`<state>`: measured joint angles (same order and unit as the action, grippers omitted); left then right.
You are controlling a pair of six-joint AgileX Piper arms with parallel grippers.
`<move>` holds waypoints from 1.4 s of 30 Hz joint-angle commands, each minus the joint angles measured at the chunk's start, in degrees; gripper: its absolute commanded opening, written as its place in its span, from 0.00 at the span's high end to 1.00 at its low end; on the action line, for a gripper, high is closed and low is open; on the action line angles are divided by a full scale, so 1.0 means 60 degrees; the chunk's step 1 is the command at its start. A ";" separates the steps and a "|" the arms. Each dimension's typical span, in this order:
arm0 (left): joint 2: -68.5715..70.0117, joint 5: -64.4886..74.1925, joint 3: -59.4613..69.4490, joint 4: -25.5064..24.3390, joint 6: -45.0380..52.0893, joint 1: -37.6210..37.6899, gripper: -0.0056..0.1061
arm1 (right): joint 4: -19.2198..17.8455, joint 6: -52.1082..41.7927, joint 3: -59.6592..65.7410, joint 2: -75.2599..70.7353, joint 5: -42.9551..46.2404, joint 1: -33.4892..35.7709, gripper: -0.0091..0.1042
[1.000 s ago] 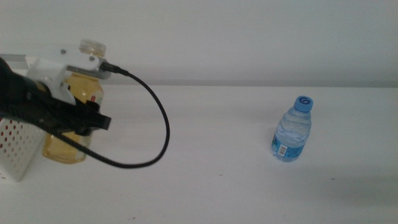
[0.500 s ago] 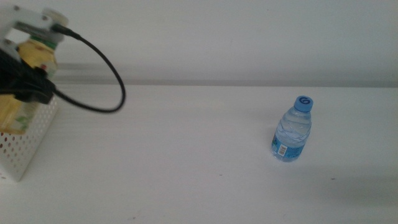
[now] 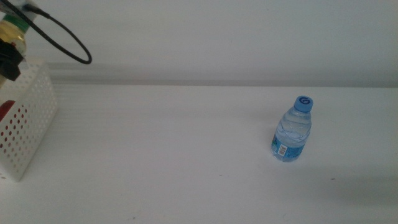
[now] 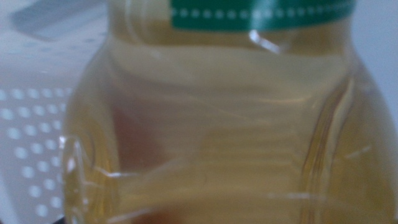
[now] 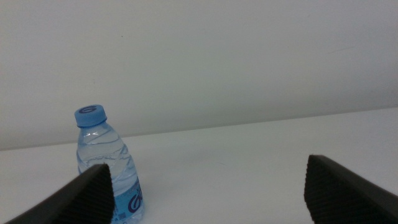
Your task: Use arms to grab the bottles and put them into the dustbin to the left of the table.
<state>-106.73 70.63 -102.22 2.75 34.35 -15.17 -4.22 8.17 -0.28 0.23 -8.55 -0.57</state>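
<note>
The left gripper [image 3: 7,59] is at the 10 o'clock corner of the middle view, above the bin [image 3: 32,124]. Only a dark fragment of it and a looping black cable [image 3: 65,38] are visible. The yellow bottle [image 4: 217,124] fills the left wrist view at close range, with its green neck label [image 4: 261,14] at 12 o'clock and the bin's perforated white wall behind it. In the middle view only the bottle's neck shows, directly over the bin. The fingers clamp the bottle.

The bin stands on the desk [image 3: 186,155] at 9 o'clock. A red object [image 3: 7,111] shows through its holes.

The water bottle [image 3: 293,129] stands upright on the desk at 3 o'clock, blue cap up, well apart from the bin.

The right gripper [image 5: 205,186] is out of the middle view. Its fingers [image 5: 87,198] are spread wide and hold nothing. In its wrist view the water bottle [image 5: 106,169] stands just beyond one finger.
</note>
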 commanded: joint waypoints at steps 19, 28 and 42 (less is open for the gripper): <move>-0.0776 -0.0093 0.0143 0.0392 0.1097 -0.1853 0.97 | -0.0012 -0.0042 0.0416 -0.0290 0.0088 -0.0062 0.20; -0.1455 0.0069 0.0143 0.0558 0.0582 -0.1853 0.97 | -0.0012 -0.0042 0.0416 -0.0290 0.0088 -0.0062 0.20; -0.1521 0.0410 0.0143 0.0299 0.0034 -0.1853 0.71 | -0.0012 -0.0042 0.0416 -0.0290 0.0088 -0.0062 0.20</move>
<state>-116.89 70.59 -101.12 3.95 34.98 -26.19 -4.22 8.17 -0.28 0.23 -8.55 -0.57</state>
